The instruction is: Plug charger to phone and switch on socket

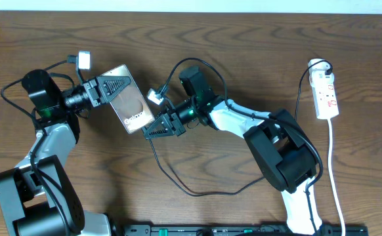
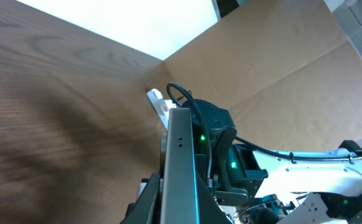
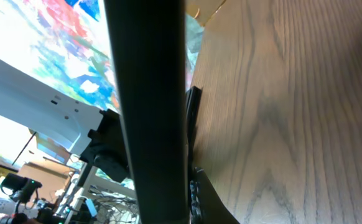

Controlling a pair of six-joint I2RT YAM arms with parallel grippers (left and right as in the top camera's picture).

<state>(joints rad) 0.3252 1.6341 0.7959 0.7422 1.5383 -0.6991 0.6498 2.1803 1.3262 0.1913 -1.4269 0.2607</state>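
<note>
My left gripper [image 1: 114,88] is shut on the brown-black phone [image 1: 132,103] and holds it tilted above the table. In the left wrist view the phone's grey edge [image 2: 180,155] stands between the jaws. My right gripper [image 1: 153,129] is at the phone's lower end, shut on the tip end of the charger's thin black cable [image 1: 192,193]. The connector tip itself is hidden. In the right wrist view the phone [image 3: 150,93] is a dark bar close in front of the jaws [image 3: 190,202]. The white socket strip [image 1: 327,97] lies far right with the white plug [image 1: 318,65] in it.
The black cable loops on the table in front of the right arm. The strip's white cord [image 1: 335,177] runs toward the front edge at the right. The strip also shows far off in the left wrist view [image 2: 158,101]. A cardboard wall [image 2: 280,68] stands beyond the table.
</note>
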